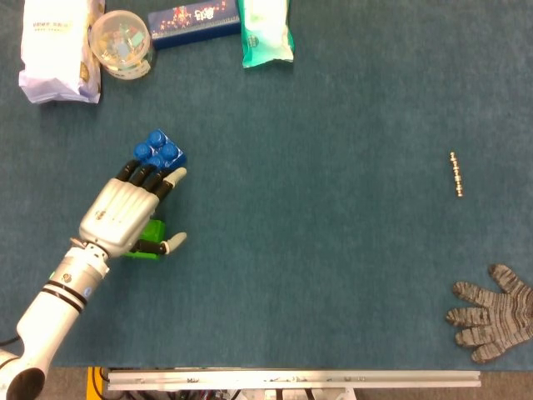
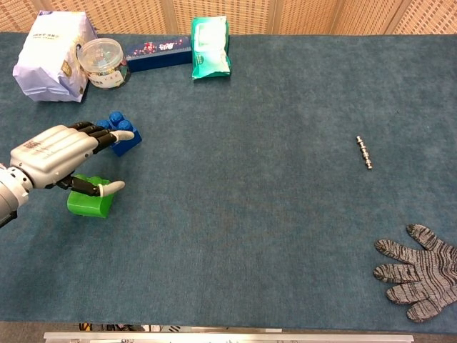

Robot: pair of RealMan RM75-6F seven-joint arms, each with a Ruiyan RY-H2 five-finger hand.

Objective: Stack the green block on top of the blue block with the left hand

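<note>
The green block (image 1: 151, 240) (image 2: 88, 204) lies on the blue cloth at the left, mostly hidden under my left hand (image 1: 127, 213) (image 2: 61, 157). That hand hovers over it, palm down, fingers spread and thumb out to the right, holding nothing. The blue block (image 1: 160, 151) (image 2: 119, 131), studs up, sits just beyond the fingertips. My right hand appears in neither view.
At the back left stand a white bag (image 1: 55, 48), a round clear tub (image 1: 121, 43), a dark blue box (image 1: 191, 22) and a green packet (image 1: 266, 32). A small metal chain piece (image 1: 455, 173) lies at the right; a grey knit glove (image 1: 493, 312) lies near the front right.
</note>
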